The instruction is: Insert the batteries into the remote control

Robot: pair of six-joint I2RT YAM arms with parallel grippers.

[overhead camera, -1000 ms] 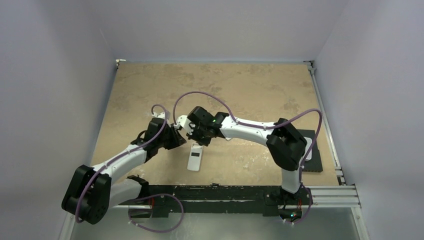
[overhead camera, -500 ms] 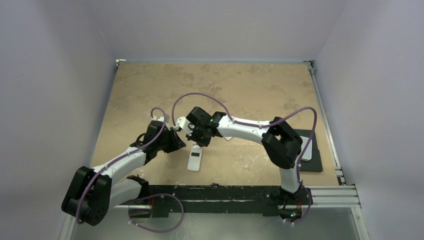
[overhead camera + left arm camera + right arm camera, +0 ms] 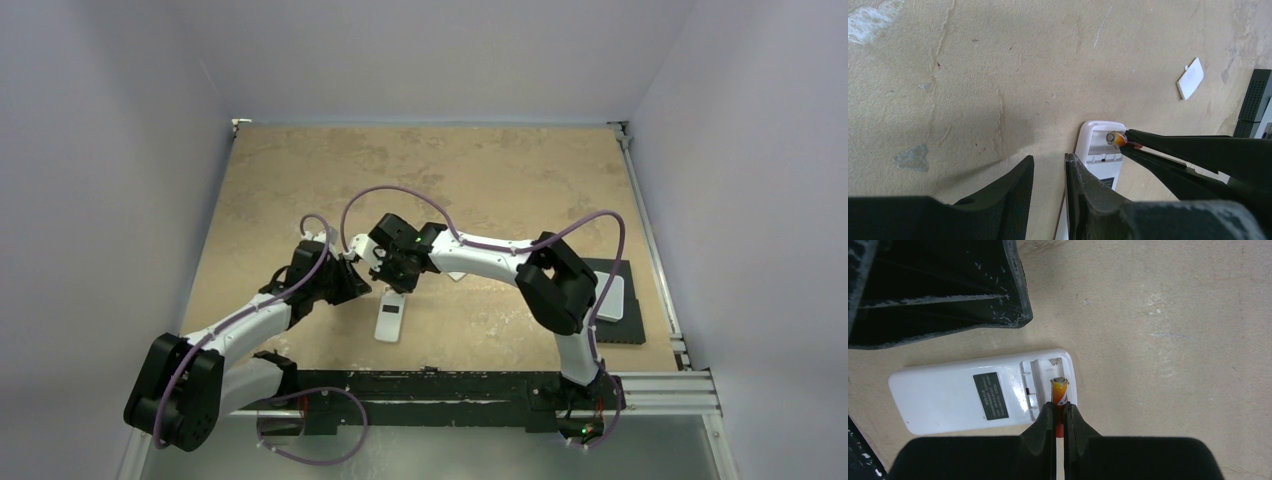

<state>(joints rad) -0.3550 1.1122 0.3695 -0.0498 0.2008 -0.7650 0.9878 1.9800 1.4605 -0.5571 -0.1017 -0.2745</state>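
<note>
The white remote control [image 3: 389, 319] lies back up on the table with its battery compartment open at its far end. It also shows in the right wrist view [image 3: 948, 400] and the left wrist view [image 3: 1100, 150]. My right gripper [image 3: 1059, 412] is shut and empty, its fingertips pressing on a red-orange battery [image 3: 1059, 390] in the open compartment. The battery also shows in the left wrist view [image 3: 1117, 139]. In the top view the right gripper [image 3: 393, 284] sits at the remote's far end. My left gripper [image 3: 1049, 172] is slightly open and empty, just left of the remote [image 3: 352, 283].
A small white square plastic piece [image 3: 1191, 85] lies on the table right of the remote. A black tray [image 3: 630, 325] with a pale grey block [image 3: 608, 297] stands at the right edge, behind the right arm's elbow.
My right gripper has shifted slightly left, over the remote's far end. The left gripper has barely moved.
</note>
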